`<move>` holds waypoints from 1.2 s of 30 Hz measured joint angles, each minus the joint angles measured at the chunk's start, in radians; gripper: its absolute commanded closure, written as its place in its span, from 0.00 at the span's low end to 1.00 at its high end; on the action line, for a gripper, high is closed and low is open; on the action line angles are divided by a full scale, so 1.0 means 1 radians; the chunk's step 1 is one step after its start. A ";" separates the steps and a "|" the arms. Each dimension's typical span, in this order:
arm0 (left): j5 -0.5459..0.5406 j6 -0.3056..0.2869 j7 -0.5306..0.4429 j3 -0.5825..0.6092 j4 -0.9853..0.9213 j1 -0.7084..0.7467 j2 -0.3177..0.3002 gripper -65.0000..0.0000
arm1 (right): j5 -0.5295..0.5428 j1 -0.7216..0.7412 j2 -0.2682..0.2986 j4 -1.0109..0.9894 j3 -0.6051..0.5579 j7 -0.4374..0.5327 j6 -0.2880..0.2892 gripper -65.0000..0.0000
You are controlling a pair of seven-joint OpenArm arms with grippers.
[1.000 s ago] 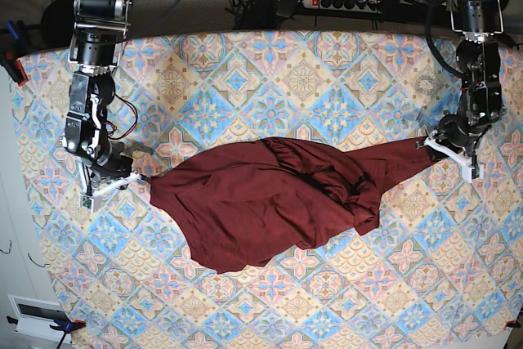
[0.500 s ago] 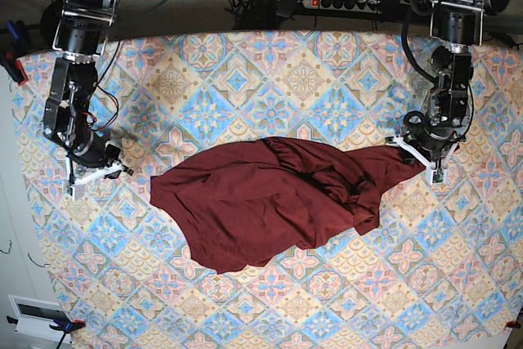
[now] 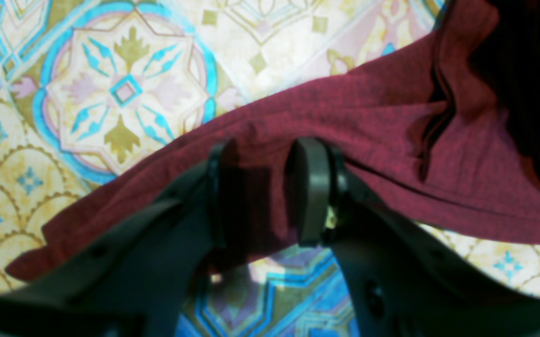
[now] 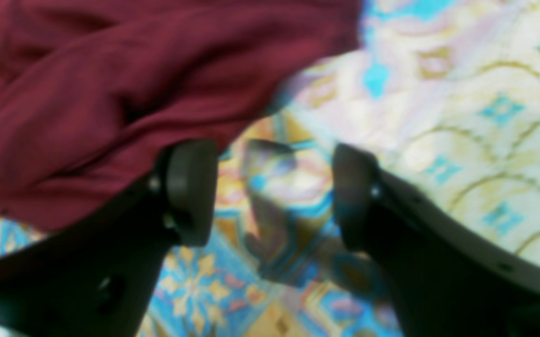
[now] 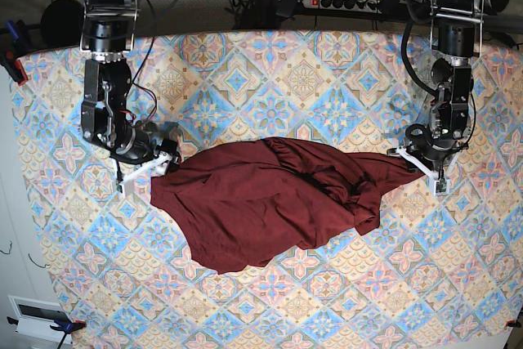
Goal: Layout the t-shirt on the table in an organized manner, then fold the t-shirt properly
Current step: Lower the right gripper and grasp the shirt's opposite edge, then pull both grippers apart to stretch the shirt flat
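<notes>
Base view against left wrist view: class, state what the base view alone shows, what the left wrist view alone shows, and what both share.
Base view only: the whole t-shirt bunched on the table, both arms, the right gripper at the shirt's edge, a power strip beside the table.

Left wrist view only: the left gripper up close, its jaws apart with a maroon strip of shirt lying between the fingers, and the knit's weave.

Both: the maroon shirt, the patterned table cloth, and the left gripper at the shirt's stretched end.
</notes>
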 measured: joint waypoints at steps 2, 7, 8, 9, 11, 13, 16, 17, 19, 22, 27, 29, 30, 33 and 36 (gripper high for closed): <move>-0.003 0.000 -0.001 -0.001 0.001 0.006 0.000 0.69 | -0.003 0.042 -0.003 -0.037 0.000 0.001 0.000 0.34; -0.003 0.000 -0.020 0.000 0.003 0.016 0.000 0.69 | 0.010 0.121 -0.004 -0.121 0.001 0.016 0.001 0.34; -0.003 0.000 -0.017 0.000 0.003 0.015 0.000 0.69 | 0.008 0.130 -0.003 -0.147 0.002 0.015 0.001 0.34; -0.003 0.000 -0.018 0.000 0.003 0.016 0.000 0.69 | 0.004 0.138 -0.003 -0.169 0.002 0.014 -0.004 0.34; -0.003 0.000 -0.019 0.000 0.003 0.016 0.000 0.69 | 0.002 0.168 -0.017 -0.211 0.006 0.014 -0.004 0.34; -0.003 0.000 -0.018 0.000 0.003 0.016 0.000 0.69 | -0.003 0.208 -0.034 -0.251 0.005 0.014 -0.003 0.34; -0.003 -0.001 -0.018 0.000 0.004 0.016 0.000 0.69 | 0.010 0.237 -0.057 -0.277 0.002 0.018 0.002 0.34; -0.003 -0.001 -0.018 0.000 0.004 0.016 0.000 0.69 | 0.013 0.236 -0.062 -0.277 0.000 0.019 0.001 0.35; -0.003 0.000 -0.018 0.000 0.004 0.016 0.000 0.69 | 0.008 0.234 -0.061 -0.289 -0.002 0.016 0.001 0.41; -0.003 0.000 -0.018 0.000 0.004 0.016 0.000 0.69 | -0.004 0.231 -0.065 -0.289 0.005 0.018 -0.001 0.69; -0.003 0.000 -0.016 0.000 0.004 0.013 0.000 0.69 | 0.001 0.228 -0.070 -0.284 0.006 0.064 0.000 0.99; -0.003 0.000 -0.013 0.000 0.004 0.010 0.000 0.69 | 0.012 0.228 -0.053 -0.283 0.043 0.062 0.006 0.98; -0.003 0.000 -0.012 0.000 0.003 0.002 0.000 0.69 | 0.021 0.225 -0.042 -0.282 0.082 0.060 0.006 0.99; 0.006 0.008 0.008 -0.003 -0.005 -0.024 0.016 0.69 | 0.004 0.214 -0.002 -0.281 0.187 0.075 -0.001 0.99; -0.001 -0.009 0.011 0.004 -0.004 -0.039 0.043 0.69 | -0.003 0.206 0.058 -0.282 0.236 0.066 -0.006 0.99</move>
